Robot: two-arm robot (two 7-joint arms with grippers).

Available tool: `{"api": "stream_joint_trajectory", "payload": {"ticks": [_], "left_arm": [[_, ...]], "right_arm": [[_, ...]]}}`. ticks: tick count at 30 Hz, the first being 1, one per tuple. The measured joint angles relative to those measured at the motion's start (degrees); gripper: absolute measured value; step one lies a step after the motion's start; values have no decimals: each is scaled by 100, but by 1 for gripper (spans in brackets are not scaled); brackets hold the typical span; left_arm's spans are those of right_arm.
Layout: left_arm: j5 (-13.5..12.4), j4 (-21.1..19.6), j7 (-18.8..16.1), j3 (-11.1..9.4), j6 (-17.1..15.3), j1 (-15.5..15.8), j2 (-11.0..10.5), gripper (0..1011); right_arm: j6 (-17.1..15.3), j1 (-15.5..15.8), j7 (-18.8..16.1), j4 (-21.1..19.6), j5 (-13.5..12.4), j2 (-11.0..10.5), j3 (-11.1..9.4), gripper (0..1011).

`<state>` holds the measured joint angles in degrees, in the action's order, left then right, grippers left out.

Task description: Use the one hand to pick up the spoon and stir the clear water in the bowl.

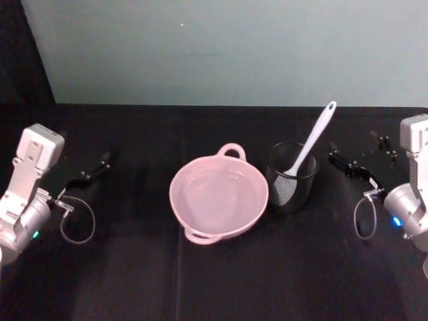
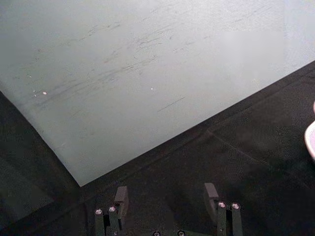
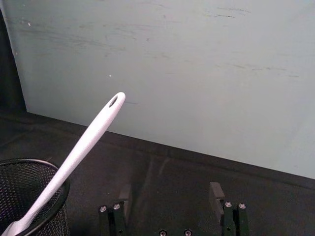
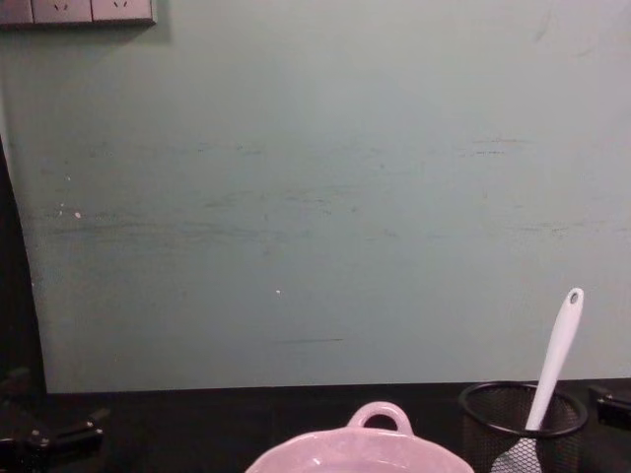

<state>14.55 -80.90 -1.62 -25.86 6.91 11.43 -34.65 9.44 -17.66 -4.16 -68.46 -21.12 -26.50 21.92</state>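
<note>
While both arms sit at the outer sides of the bench (image 1: 214, 281), the spoon (image 1: 309, 146) stands blade-down in a black wire-mesh cup (image 1: 292, 178), its handle leaning up and away toward the right and the back wall (image 1: 227, 47). The handle end carries a hole, clear in the right wrist view. The cup stands just beside the bowl (image 1: 219, 197) on its right, the two very close or touching at the rims; which cannot be told.

The bowl is pale pink, near the middle of the bench, with one loop handle toward the wall and another toward the robot. The water (image 1: 217, 192) in it shows as faint reflections.

The right pincer (image 3: 170, 199) lies well to the right of the cup, apart from the spoon, its fingers spread and empty over bare black cloth. In the head view its dark fingers (image 1: 348, 162) point inward toward the cup, with open cloth between them.

The left pincer (image 2: 166, 199) is likewise spread and empty, on the far left side, well apart from the bowl, whose rim shows at the edge of the left wrist view.

Open bench lies in front of the bowl and to either side; the wall closes the back edge behind the cup and bowl.
</note>
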Motion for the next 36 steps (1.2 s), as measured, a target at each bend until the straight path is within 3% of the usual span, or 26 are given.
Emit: {"api": "stream_joint_trajectory", "payload": {"ticks": [36], "left_arm": [[0, 0, 0, 0, 0, 0, 0, 1011]], "right_arm": [[12, 0, -75, 12, -87, -11, -4, 1002]]}}
